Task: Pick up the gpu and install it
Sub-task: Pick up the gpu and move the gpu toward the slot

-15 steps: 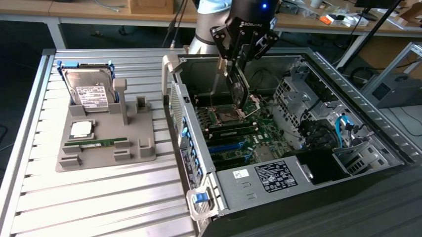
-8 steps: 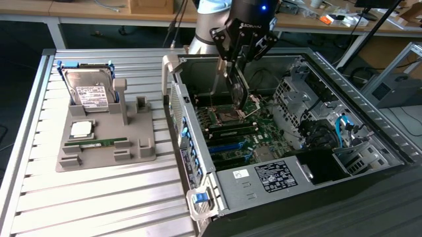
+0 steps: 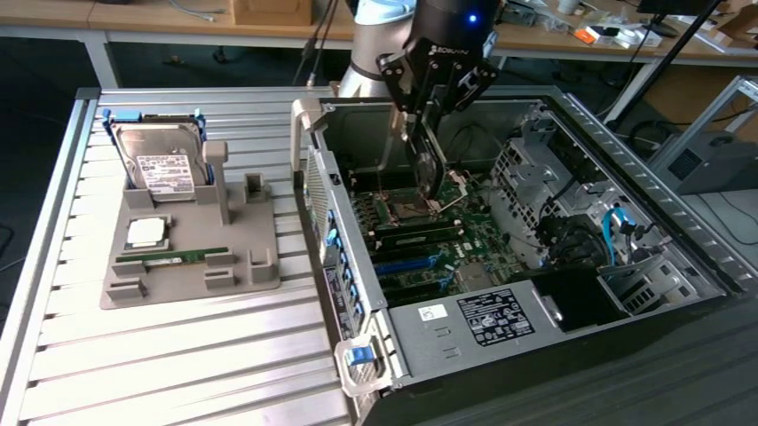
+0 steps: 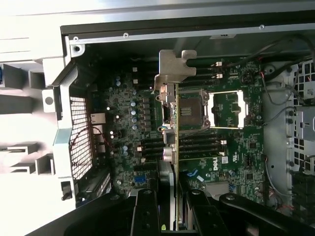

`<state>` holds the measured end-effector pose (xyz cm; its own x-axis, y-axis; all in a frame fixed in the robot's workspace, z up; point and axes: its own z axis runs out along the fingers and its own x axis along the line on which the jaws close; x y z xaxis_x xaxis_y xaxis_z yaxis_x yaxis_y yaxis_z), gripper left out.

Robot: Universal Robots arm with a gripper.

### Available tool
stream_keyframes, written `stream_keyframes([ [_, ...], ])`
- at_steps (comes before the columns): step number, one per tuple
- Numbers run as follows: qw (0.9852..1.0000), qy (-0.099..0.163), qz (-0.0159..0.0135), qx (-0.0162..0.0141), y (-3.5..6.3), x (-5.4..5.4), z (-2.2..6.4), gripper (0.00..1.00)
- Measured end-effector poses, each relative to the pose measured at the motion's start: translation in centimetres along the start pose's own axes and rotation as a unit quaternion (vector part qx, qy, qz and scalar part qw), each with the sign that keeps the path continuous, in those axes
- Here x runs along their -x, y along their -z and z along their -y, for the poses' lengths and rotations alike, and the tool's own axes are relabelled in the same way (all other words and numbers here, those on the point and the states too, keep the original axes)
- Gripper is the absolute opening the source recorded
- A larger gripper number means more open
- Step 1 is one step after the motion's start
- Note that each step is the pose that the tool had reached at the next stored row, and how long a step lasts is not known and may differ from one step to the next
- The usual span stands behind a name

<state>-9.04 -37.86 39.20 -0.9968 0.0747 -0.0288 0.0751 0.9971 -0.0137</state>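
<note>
Exterior view: the gripper (image 3: 429, 133) hung over the open computer case (image 3: 675, 222) on the table (image 3: 177, 364), its fingers closed partway, pinching both faces of the gpu (image 3: 428, 169). The card was held edge-on inside the case, above the motherboard (image 3: 414, 244) and near the processor socket (image 4: 224, 108); whether its lower edge touched the board could not be told. In the wrist view, its silver bracket (image 4: 174, 66) pointed away from the gripper. The case also held a power supply (image 3: 503, 315) with a white label and blue cables (image 3: 610, 231). Beside the case, a grey holder tray (image 3: 190, 288) carried a hard drive (image 3: 160, 164) leaning in its slot, a processor chip (image 3: 146, 232) lying flat and a green memory stick (image 3: 172, 257).
</note>
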Motion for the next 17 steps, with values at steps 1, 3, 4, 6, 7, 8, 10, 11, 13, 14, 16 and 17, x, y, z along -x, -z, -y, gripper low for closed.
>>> stream_keyframes([
  [1, 1.0, 0.0, 0.0, 0.0, -0.15, 0.0, 0.02, 0.27],
  [3, 1.0, 0.0, 0.0, 0.0, -0.34, 0.0, 0.03, 0.27],
  [4, 1.0, 0.0, 0.0, 0.0, -0.43, 0.0, 0.03, 0.27],
  [6, 1.0, 0.0, 0.0, 0.0, -0.6, 0.0, 0.03, 0.27],
  [7, 1.0, 0.0, 0.0, 0.0, -0.66, 0.0, 0.03, 0.27],
  [8, 1.0, 0.0, 0.0, 0.0, -0.7, 0.0, 0.03, 0.27],
  [10, 1.0, 0.0, 0.0, 0.0, -0.99, 0.0, 0.04, 0.27],
  [11, 1.0, 0.0, 0.0, 0.0, -1.27, 0.0, 0.05, 0.27],
  [13, 1.0, 0.0, 0.0, 0.0, -1.77, 0.0, 0.09, 0.27],
  [14, 1.0, 0.0, 0.0, 0.0, -1.87, 0.0, 0.09, 0.27],
  [16, 1.0, 0.0, 0.0, 0.0, -1.98, 0.0, 0.09, 0.27],
  [17, 1.0, 0.0, 0.0, 0.0, -2.03, 0.0, 0.09, 0.27],
])
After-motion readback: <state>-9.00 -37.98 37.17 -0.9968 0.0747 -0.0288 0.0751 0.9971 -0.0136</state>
